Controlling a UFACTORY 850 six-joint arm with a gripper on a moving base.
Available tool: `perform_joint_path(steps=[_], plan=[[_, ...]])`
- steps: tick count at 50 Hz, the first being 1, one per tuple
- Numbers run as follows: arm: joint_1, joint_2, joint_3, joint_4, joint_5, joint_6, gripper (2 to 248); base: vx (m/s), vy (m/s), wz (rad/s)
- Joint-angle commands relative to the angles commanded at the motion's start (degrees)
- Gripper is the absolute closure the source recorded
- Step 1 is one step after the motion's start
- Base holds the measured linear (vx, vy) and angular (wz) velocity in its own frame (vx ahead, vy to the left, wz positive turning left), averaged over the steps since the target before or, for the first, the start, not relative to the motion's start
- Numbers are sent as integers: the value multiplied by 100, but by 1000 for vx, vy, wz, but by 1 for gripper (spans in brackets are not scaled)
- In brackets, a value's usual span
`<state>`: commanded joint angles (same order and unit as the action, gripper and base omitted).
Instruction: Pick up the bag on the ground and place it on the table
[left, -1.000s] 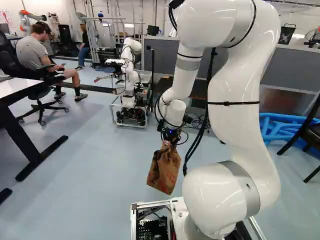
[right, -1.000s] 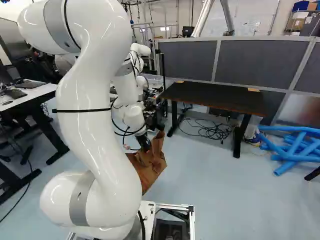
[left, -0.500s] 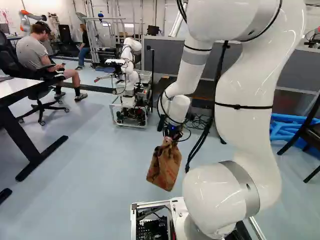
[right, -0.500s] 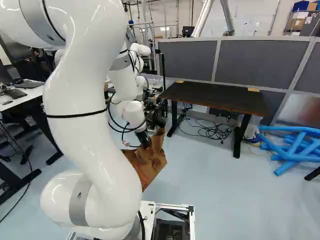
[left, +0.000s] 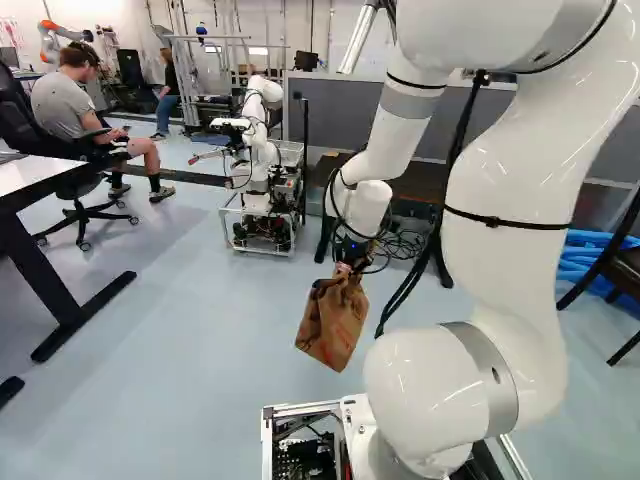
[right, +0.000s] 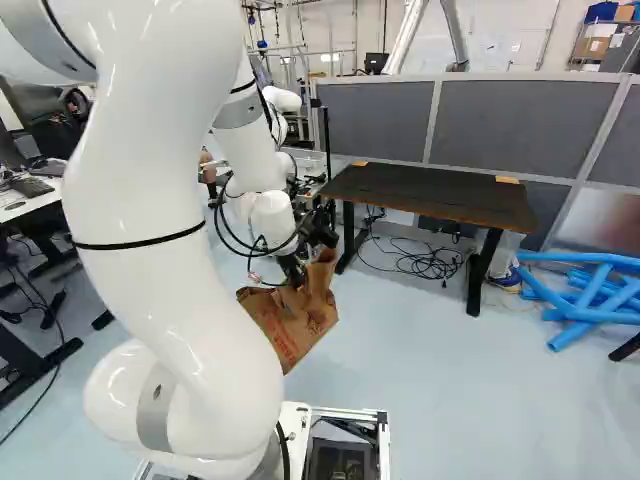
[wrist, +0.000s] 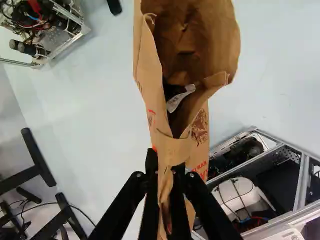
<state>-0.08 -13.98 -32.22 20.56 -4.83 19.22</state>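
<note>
Hanging over the floor in the left base view, the brown paper bag (left: 332, 322) is held by its upper end in the gripper (left: 350, 262), tilted, well apart from both desks. The dark desk (left: 425, 180) is partly hidden behind the arm (left: 500, 205). A white desk (left: 30, 180) stands at the left, and another robot (left: 262, 150) stands beyond the bag.

The right base view shows what the arm covers in the other: the dark desk's broad top, with one tan piece by its back left corner (right: 360, 163) and another by its back right corner (right: 508, 180). The bag is off this desk, out past its near left corner and lower than its top. Tangled cables (right: 425, 262) lie on the floor under the desk, and blue tubes (right: 590, 295) lie beyond its right end. A keyboard (right: 30, 187) sits on the white desk.

Only the wrist view looks into the bag: its mouth gapes ahead of the gripper, with a pale slip (wrist: 180, 98) inside. The two fingers are clamped on folded paper at the bag's rim, pinching it from both sides.
</note>
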Motion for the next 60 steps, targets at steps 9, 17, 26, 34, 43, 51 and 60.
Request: perform_joint_path(steps=[9, 17, 26, 34, 43, 51, 60], plan=[[-114, 176, -2, 0, -83, 0, 229, 0, 0, 0], [-206, 326, -11, 0, -172, 0, 229, 0, 0, 0], [-282, 496, -17, 0, -299, 0, 229, 0, 0, 0], [-336, 648, -23, 0, -418, 0, 229, 0, 0, 0], [-389, 813, -32, 0, -550, 0, 229, 0, 0, 0], [-437, 953, -48, 0, -669, 0, 229, 0, 0, 0], [-500, 1087, -92, 0, -803, 0, 229, 0, 0, 0]])
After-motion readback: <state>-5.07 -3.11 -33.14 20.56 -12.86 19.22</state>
